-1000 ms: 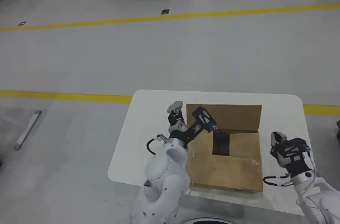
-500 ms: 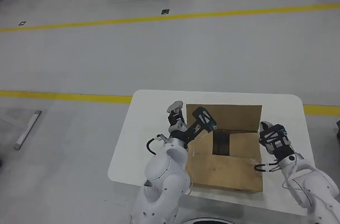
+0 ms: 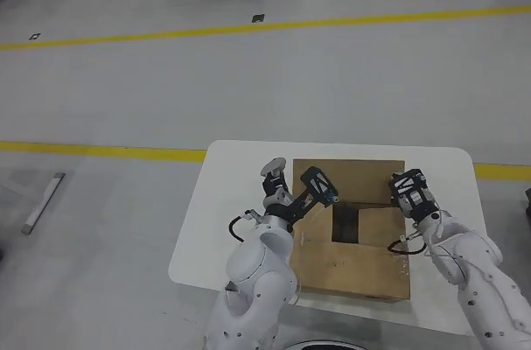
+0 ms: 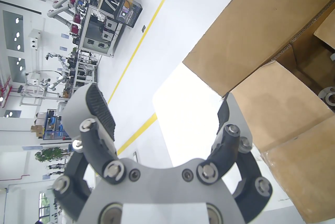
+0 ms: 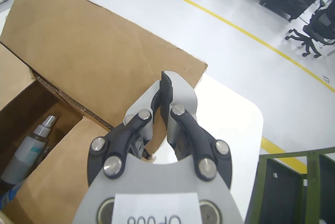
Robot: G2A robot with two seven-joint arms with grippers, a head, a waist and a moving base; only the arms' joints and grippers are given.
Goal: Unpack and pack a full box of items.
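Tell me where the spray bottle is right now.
In the right wrist view, the spray bottle lies inside the cardboard box, down in the dark opening between its flaps, with its cap toward the raised back flap.

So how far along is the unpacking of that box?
Done: the box is partly open, its far flap swung up off the opening. In hand: nothing; the left pincer hangs open beside the box, and the right pincer is shut at the far flap's corner. Left: the unpacking itself; the spray bottle lies inside.
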